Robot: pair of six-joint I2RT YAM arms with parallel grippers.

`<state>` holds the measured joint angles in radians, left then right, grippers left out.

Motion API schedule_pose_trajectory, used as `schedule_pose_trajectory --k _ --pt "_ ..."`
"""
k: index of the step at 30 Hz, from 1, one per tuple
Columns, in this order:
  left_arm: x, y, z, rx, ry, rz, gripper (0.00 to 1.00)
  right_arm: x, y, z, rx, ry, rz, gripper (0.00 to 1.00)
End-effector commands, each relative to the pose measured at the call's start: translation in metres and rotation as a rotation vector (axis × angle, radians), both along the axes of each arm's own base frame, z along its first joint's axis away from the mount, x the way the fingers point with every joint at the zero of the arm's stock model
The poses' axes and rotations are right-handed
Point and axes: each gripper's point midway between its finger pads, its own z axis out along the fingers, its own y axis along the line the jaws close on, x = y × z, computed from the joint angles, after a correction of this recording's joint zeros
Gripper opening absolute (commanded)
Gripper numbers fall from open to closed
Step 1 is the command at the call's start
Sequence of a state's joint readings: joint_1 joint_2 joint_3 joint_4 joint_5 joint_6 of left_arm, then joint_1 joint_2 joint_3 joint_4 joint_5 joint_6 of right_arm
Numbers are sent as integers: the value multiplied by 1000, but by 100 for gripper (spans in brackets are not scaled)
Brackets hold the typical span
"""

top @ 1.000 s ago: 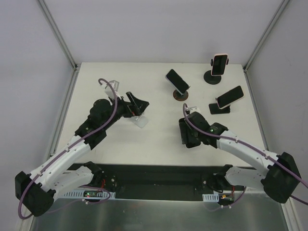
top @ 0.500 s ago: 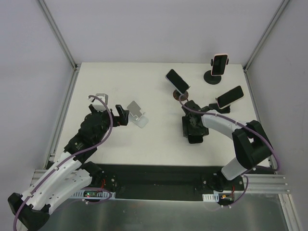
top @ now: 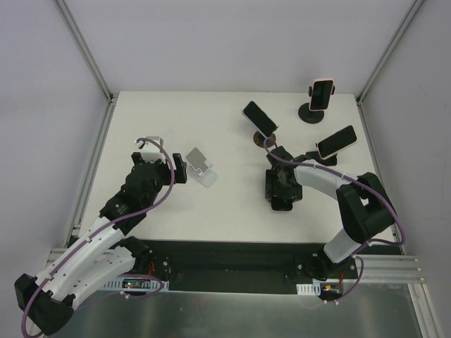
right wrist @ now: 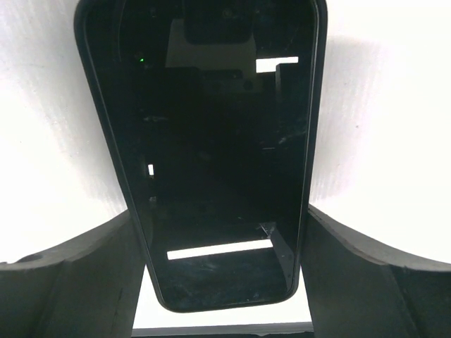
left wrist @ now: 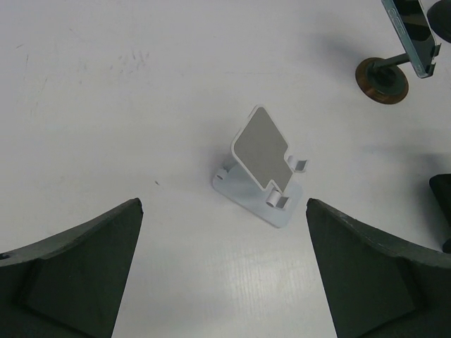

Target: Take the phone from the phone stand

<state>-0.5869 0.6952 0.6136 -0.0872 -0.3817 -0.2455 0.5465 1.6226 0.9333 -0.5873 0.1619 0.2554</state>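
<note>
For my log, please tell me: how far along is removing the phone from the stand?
Looks done: the white folding metal stand is empty, and the black glossy phone lies flat on the white table. In hand: the right gripper straddles that phone; grip or not, I cannot tell. The left gripper is open. Remaining: probably only letting go.

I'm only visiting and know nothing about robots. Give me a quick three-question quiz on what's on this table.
1. How many phones are propped up rather than lying flat?
2. True or false: the white stand holds a phone.
3. Which gripper is over the black phone that lies flat? A the left gripper, B the right gripper.
Key: 1 three; 2 false; 3 B.
</note>
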Motion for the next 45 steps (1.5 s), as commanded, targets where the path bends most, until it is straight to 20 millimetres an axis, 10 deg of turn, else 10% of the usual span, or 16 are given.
schedule_pose_trajectory --k 1,14,32,45 --pt "10 7 10 7 -39 50 99 -18 -5 -14 -2 45 -53 75" --pt "18 -9 12 -44 -6 23 99 -19 -5 -6 8 9 -76 100" --pt "53 -56 -58 -279 365 252 99 40 -6 166 89 -700 167 96" --pt "85 -52 -83 -89 431 509 99 36 -13 153 104 -725 189 96"
